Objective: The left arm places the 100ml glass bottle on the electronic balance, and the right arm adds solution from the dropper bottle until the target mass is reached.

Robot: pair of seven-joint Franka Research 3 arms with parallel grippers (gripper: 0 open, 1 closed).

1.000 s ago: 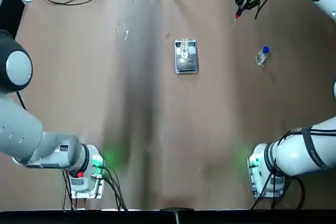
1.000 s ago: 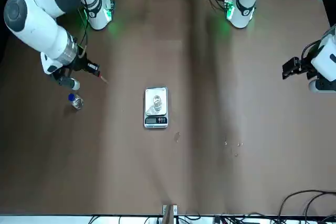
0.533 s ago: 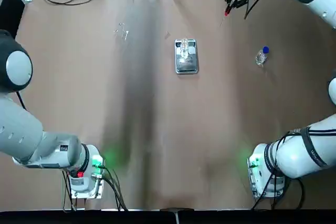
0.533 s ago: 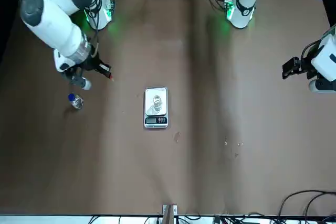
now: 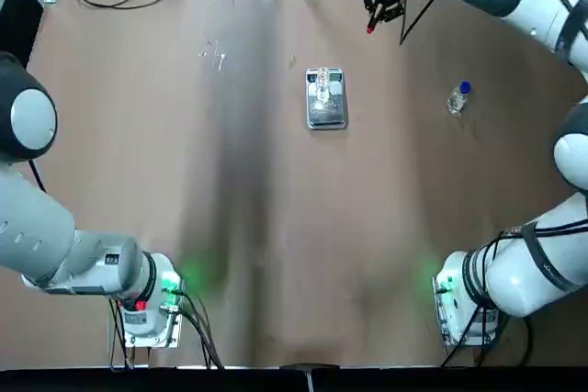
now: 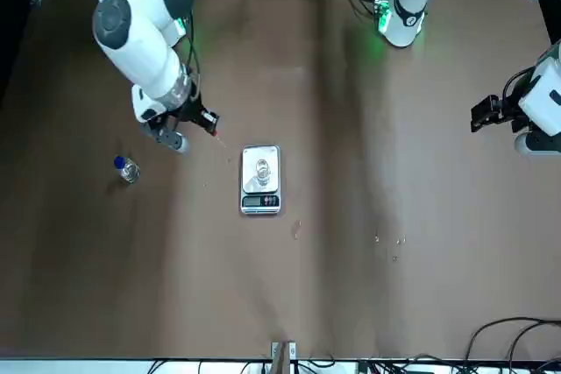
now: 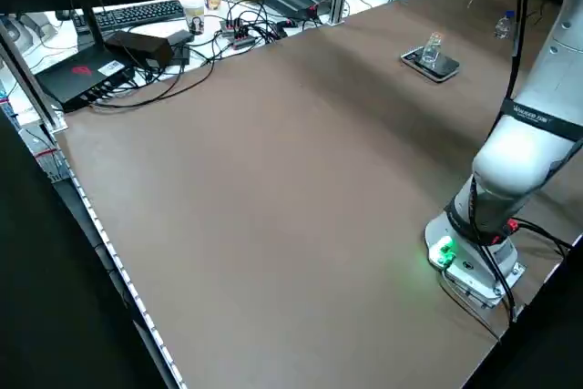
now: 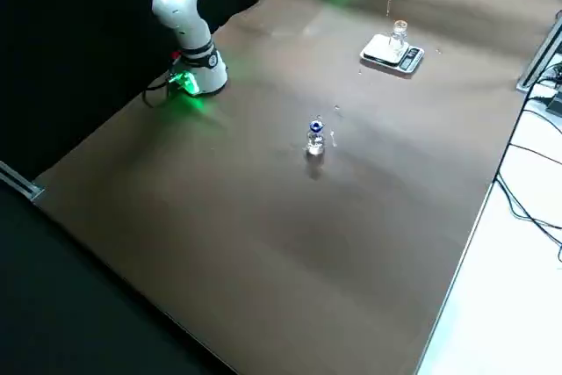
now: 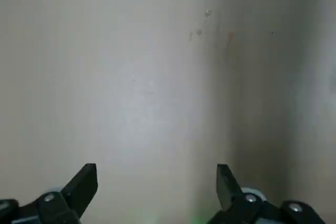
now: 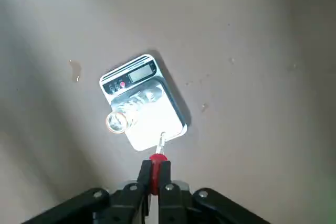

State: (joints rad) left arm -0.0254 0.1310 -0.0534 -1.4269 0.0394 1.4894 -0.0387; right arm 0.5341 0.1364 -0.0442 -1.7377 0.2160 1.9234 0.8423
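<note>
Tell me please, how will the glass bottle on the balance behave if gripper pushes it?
The glass bottle would probably tip easily, since it stands tall and narrow. It may also slide, as the pan of the balance looks smooth and shiny.

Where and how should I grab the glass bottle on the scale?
Probably best with the left gripper, fingers pointing down, closing around the body of the bottle just below the neck. It stands upright and uncapped on the scale, sides free all round. Come from the robot's left: the right gripper, holding the red-topped dropper, is on the right.
</note>
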